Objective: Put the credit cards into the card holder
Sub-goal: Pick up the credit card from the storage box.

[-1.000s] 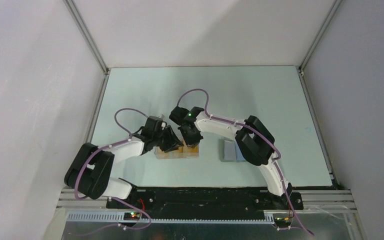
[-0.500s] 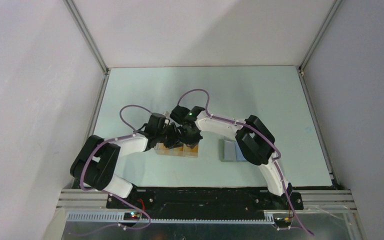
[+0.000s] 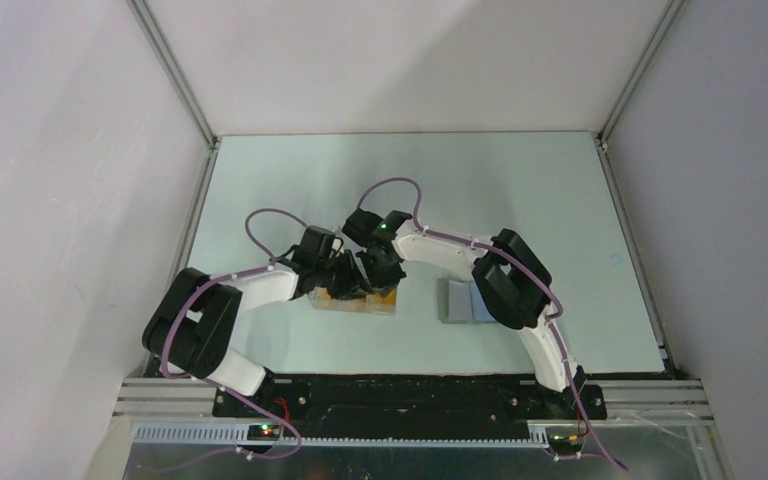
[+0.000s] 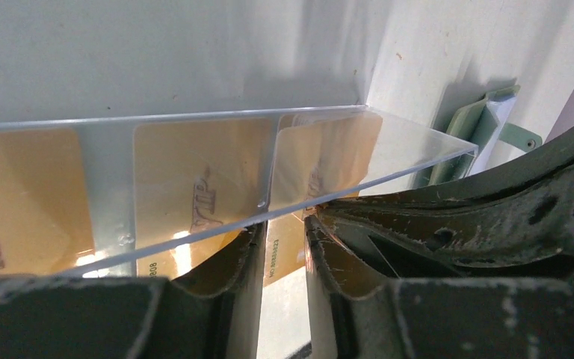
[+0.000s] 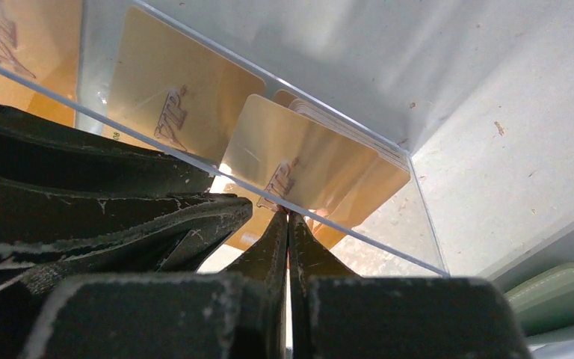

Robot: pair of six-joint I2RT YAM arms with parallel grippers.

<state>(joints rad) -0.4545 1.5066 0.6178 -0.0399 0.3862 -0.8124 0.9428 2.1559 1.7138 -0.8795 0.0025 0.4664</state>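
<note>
1. The cards [image 4: 194, 179] stand in a clear box [image 4: 418, 142] on the table [image 3: 410, 190], just ahead of the arms. The box's long side runs left to right. The holder [image 3: 455, 300] lies flat to the right of the box, apart from it and partly under the right arm.
2. Both claws meet at the box's right end, the end nearest the holder. One card [image 5: 291, 161] there leans on the clear wall, skewed from its neighbours.
3. The right claw [image 5: 288, 217] is fully closed, and its tips meet at that card's lower edge. I cannot tell whether they pinch the card or only touch it.
4. The left claw [image 4: 284, 228] is narrow but not closed. A slim gap shows between its fingers, with a strip of card visible through it, and I see no firm contact.
5. The relation that counts is that the card lies straight ahead of both claws, while the holder lies off to the right, on the right arm's side. I judge the right arm nearer for the carry across.
6. The top view shows how box and holder lie, but the arms hide the tips and the card. The wrist views show the tips and card close up, with the holder only as a grey-green corner at the frame's edge. Only the left wrist view shows the right claw reaching in from the side to the card's edge.
</note>
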